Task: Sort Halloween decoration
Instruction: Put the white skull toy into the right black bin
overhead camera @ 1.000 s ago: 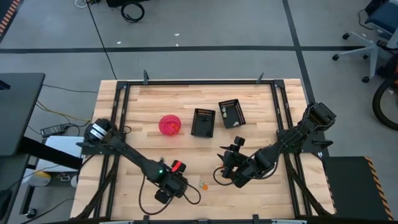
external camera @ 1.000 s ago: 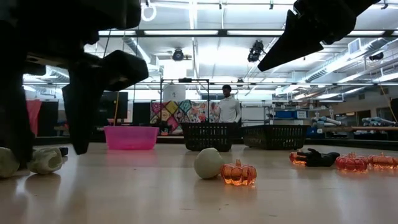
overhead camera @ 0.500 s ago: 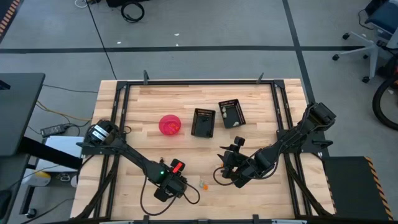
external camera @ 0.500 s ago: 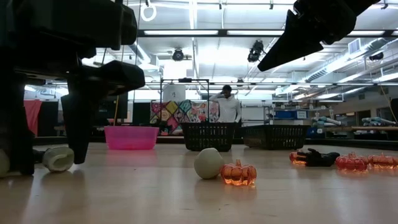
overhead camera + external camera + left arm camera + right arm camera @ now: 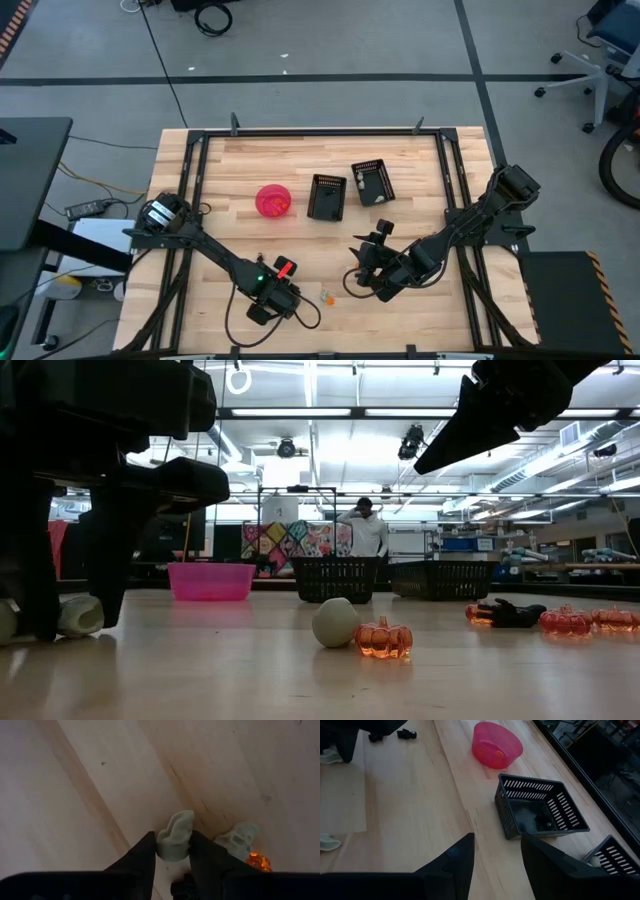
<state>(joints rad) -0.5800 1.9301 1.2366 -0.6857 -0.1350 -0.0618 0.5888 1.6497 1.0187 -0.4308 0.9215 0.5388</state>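
Low on the surface (image 5: 220, 200) at about 7 o'clock, the left hand (image 5: 172, 851) pinches a pale ghost trinket (image 5: 175, 836), presumably for lifting to a basket (image 5: 327, 196), while the right hand (image 5: 492, 851) waits open.

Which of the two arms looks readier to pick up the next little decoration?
The left. Its gripper stands at the table with a pale white-grey trinket between its fingers. The right gripper hangs open above bare wood, holding nothing.

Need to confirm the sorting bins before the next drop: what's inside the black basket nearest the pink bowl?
In the right wrist view, the black basket beside the pink bowl holds dark trinkets on its floor. Its near wall hides part of the inside, so a count isn't possible.
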